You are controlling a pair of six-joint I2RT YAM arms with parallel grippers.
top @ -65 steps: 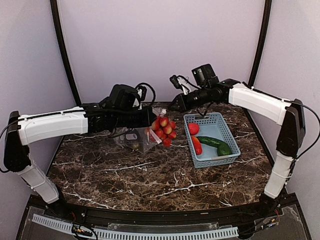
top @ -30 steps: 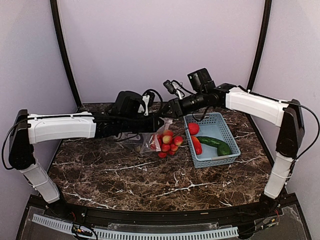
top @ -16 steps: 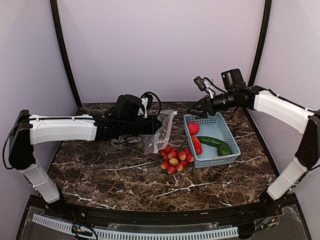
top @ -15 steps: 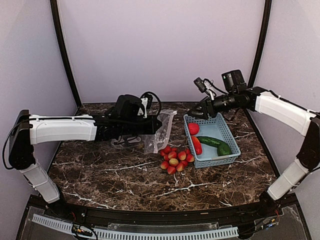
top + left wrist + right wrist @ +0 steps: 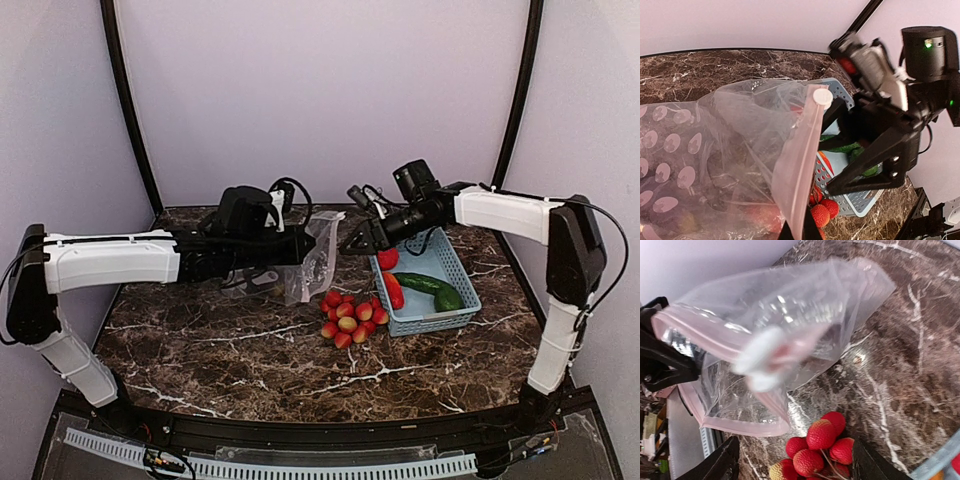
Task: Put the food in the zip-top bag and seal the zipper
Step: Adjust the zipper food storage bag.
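- Above the dark, white-veined marble table, the left arm reaches out nearly level from its base towards the middle.
- The left gripper is clamped tight on the mouth edge of the zip-top bag and holds it off the surface.
- From the left wrist view, its black fingertips pinch the zipper, a thin pale pinkish strip that rises to a round white tab at its top end.
- The bag is clear, floppy film, creased and glossy, printed with grey oval spots. It hangs slack from the pinched edge, with its lower part sagging to the table.
- The right arm comes in from the far right with its forearm sloping down towards the bag.
- The right gripper sits just beside the bag's mouth, its two black fingers spread wide and holding nothing.
- The cluster of small red berries, bumpy-skinned and some of them yellowish, lies on the marble outside the bag, just beside the near-left corner of the light-blue lattice basket.
- Inside the basket are a round red tomato, a red-orange pepper, a long green cucumber and a rounded green avocado-like piece.
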